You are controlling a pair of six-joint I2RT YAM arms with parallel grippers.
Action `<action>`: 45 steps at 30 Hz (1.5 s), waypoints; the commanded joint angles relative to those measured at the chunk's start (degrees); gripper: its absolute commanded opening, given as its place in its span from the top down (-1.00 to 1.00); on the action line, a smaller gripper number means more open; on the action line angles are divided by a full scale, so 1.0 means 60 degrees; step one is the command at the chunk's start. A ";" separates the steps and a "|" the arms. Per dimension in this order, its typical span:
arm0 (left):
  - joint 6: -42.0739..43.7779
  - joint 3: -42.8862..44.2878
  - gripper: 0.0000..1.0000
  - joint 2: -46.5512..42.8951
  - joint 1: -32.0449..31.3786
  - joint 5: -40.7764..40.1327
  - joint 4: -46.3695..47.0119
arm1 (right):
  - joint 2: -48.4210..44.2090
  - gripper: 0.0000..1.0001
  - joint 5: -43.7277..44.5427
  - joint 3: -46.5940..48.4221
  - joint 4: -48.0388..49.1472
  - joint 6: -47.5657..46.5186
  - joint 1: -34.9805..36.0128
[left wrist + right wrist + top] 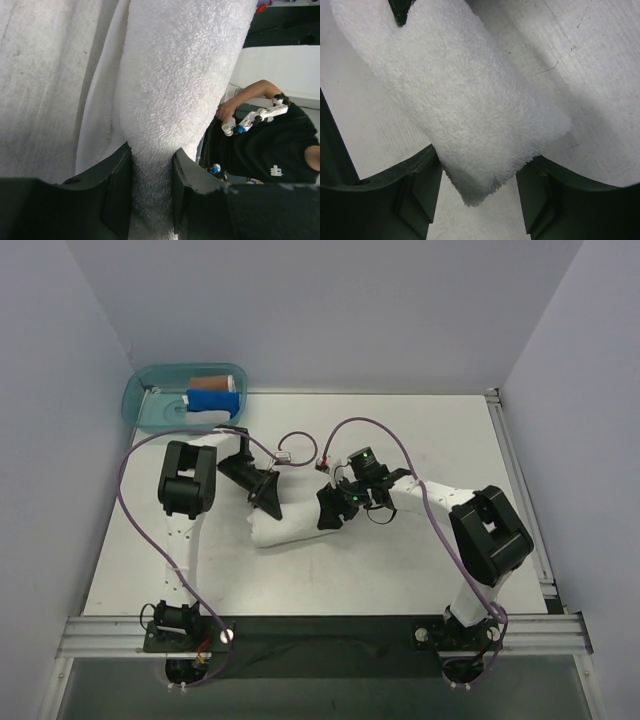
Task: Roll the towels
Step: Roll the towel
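Towel looks fully rolled. Left gripper pinches one end, right gripper straddles the other, grip unclear. Stowing likely left.

Plain white towel — white table — teal bin, blue towel, brown towel

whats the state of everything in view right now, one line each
white towel: rolled up, lying on the table
left claw: shut on the white towel, pinching it
right claw: straddling the roll's other end, grip unclear
blue bin: far left corner, holding towels
blue towel: rolled, in the bin
brown towel: in the bin, behind the blue one
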 commanded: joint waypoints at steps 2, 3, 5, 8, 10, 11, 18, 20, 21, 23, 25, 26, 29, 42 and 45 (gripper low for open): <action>0.0500 0.0130 0.26 0.0724 0.0280 -0.1120 0.1538 | 0.0461 0.10 -0.0957 0.0260 0.0322 0.0102 -0.0030; 0.0471 0.0057 0.22 0.0696 0.0353 -0.0975 0.1553 | 0.0593 0.49 -0.1032 0.0290 0.0308 0.0262 -0.0131; 0.0441 -0.0045 0.08 0.0637 0.0426 -0.0770 0.1655 | 0.0783 1.00 -0.1294 0.0508 0.0220 0.0468 -0.0205; 0.0412 -0.0600 -0.15 0.0199 0.0675 -0.0359 0.1961 | 0.1120 1.00 -0.1763 0.1035 -0.0757 0.0790 -0.0453; 0.0105 -0.1098 -0.30 -0.0620 0.0938 -0.0329 0.2546 | 0.1399 1.00 -0.2218 0.1417 -0.1373 0.1009 -0.0600; -0.0070 -0.1724 -0.35 -0.0971 0.1027 -0.0358 0.3274 | 0.1472 1.00 -0.2291 0.1519 -0.1566 0.1011 -0.0732; -0.1375 -0.3603 -0.64 -0.4587 0.1891 -0.1206 0.6195 | 0.1882 1.00 -0.2555 0.2091 -0.3089 0.1011 -0.0850; -0.1375 -0.3897 -0.70 -0.5219 0.1921 -0.1456 0.6619 | 0.1956 1.00 -0.2643 0.2209 -0.3208 0.1011 -0.0864; -0.1288 -0.4159 -0.71 -0.5861 0.1907 -0.1703 0.6752 | 0.2043 1.00 -0.2644 0.2253 -0.3252 0.1011 -0.0879; -0.1171 -0.4512 -0.82 -0.6523 0.1848 -0.1997 0.7204 | 0.2146 1.00 -0.2789 0.2398 -0.3398 0.1274 -0.0938; -0.0893 -0.5037 -0.86 -0.7534 0.1556 -0.2495 0.7586 | 0.2322 1.00 -0.2892 0.2531 -0.3544 0.1479 -0.0967; -0.0762 -0.5200 -0.87 -0.7871 0.1395 -0.2671 0.7719 | 0.2453 1.00 -0.2994 0.2647 -0.3603 0.1538 -0.0982; -0.0278 -0.5962 -0.89 -0.9275 0.0430 -0.3694 0.8202 | 0.2615 1.00 -0.3156 0.2853 -0.3764 0.1641 -0.0997; 0.0046 -0.7867 -0.92 -1.0204 -0.3409 -0.6465 0.9755 | 0.3245 1.00 -0.3552 0.3424 -0.4233 0.1626 -0.1304; 0.0104 -0.8174 -0.92 -1.0013 -0.3967 -0.7051 1.0137 | 0.3392 1.00 -0.3640 0.3600 -0.4321 0.1597 -0.1348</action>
